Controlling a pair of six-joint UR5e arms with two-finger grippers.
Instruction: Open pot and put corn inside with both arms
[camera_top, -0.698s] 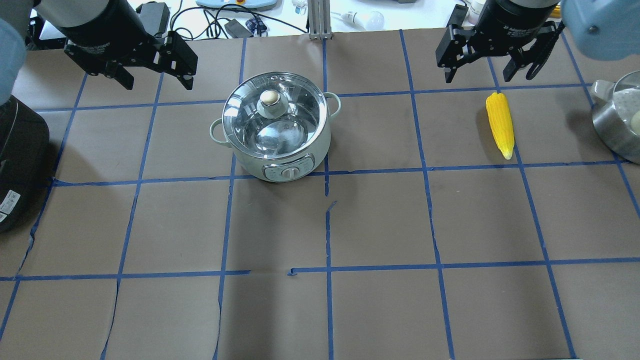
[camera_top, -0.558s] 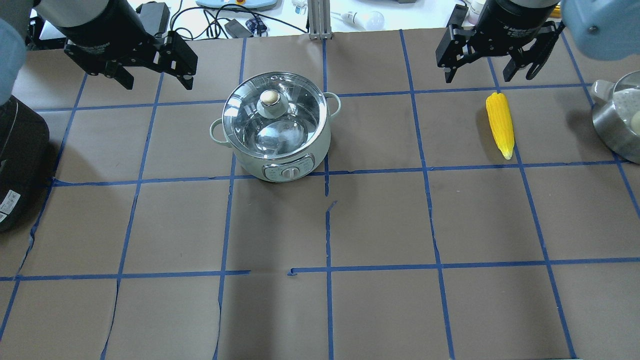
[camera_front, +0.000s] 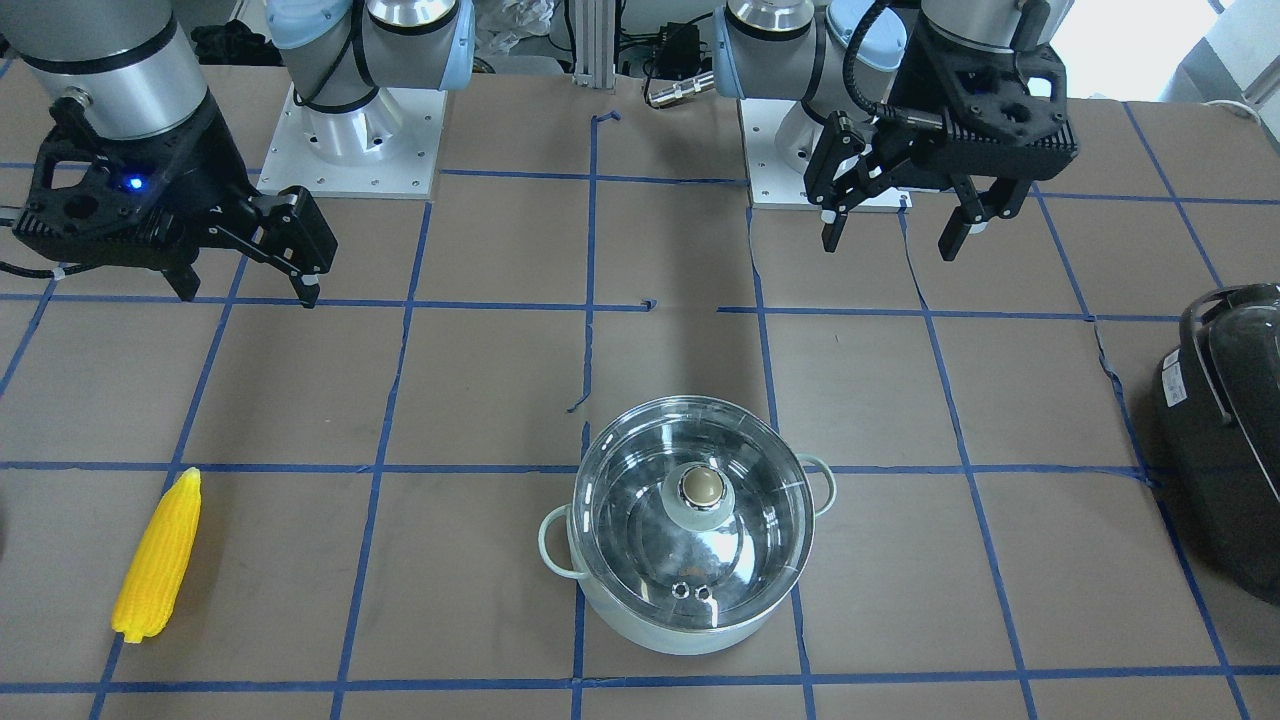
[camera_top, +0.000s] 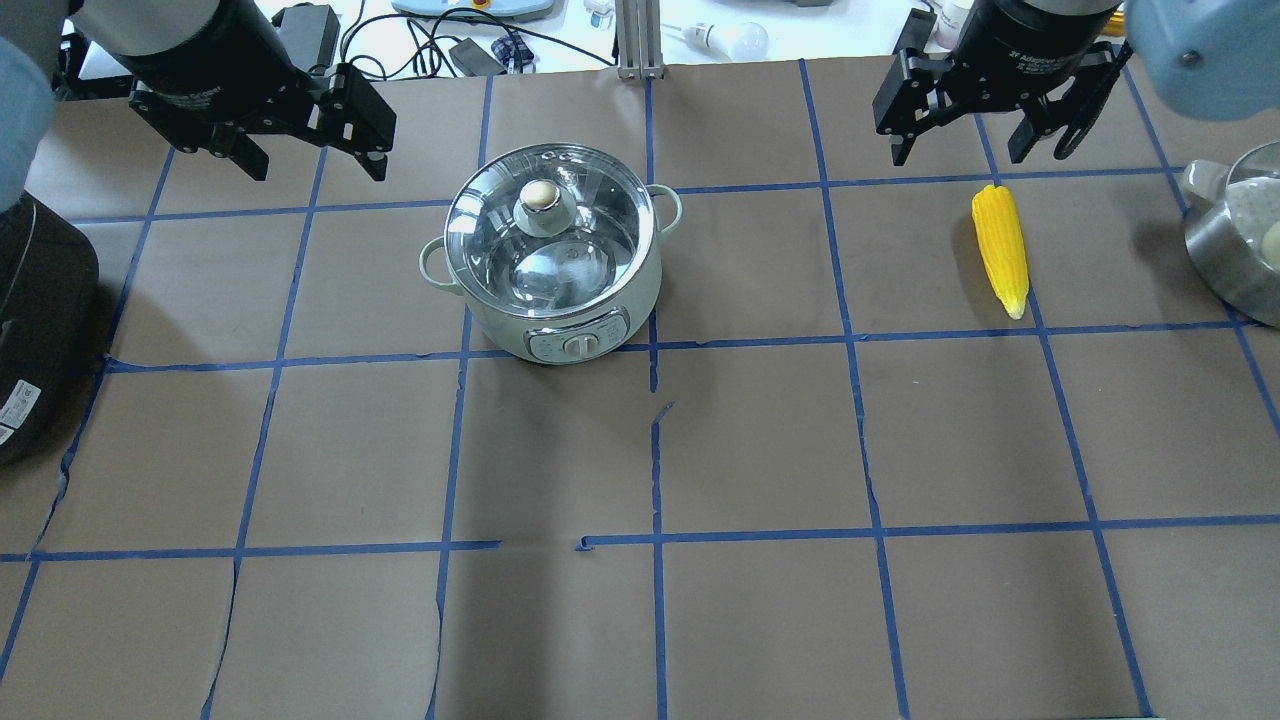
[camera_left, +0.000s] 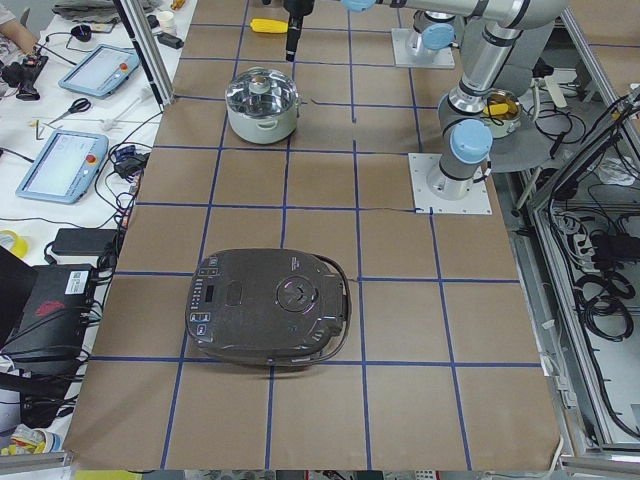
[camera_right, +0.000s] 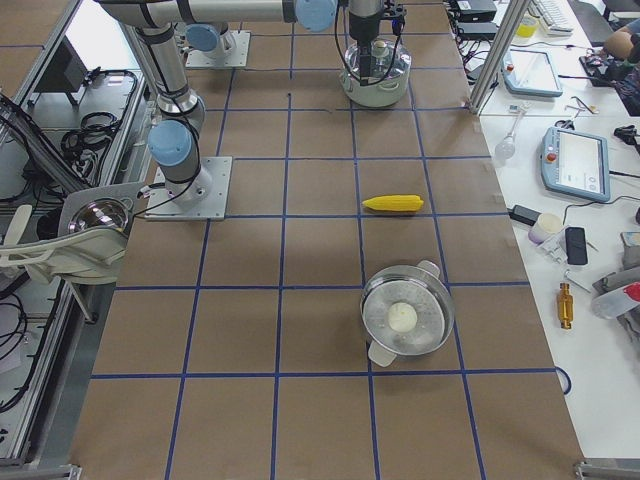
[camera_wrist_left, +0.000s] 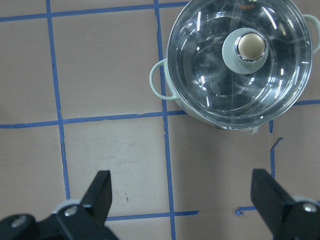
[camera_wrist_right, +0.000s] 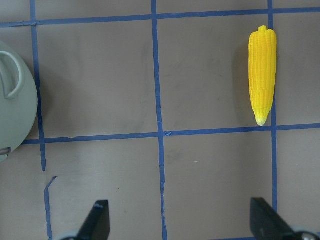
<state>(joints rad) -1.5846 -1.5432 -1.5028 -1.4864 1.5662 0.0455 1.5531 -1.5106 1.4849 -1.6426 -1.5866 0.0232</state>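
The pale mint pot (camera_top: 500, 325) stands at the table's back centre-left with its clear glass lid (camera_top: 585, 235) and knob (camera_top: 540, 197) on. It also shows in the front view (camera_front: 690, 632) and the left wrist view (camera_wrist_left: 172, 95). The yellow corn (camera_top: 1000, 248) lies flat at the back right, and shows in the front view (camera_front: 158, 555) and the right wrist view (camera_wrist_right: 262, 75). My left gripper (camera_top: 315, 165) is open and empty, high and behind-left of the pot. My right gripper (camera_top: 958, 155) is open and empty, hovering just behind the corn.
A large black glossy appliance (camera_top: 40, 320) sits at the left edge. A steel pan without a lid (camera_top: 1235, 240) sits at the right edge. Cables and devices lie beyond the table's back edge. Blue tape lines grid the brown surface.
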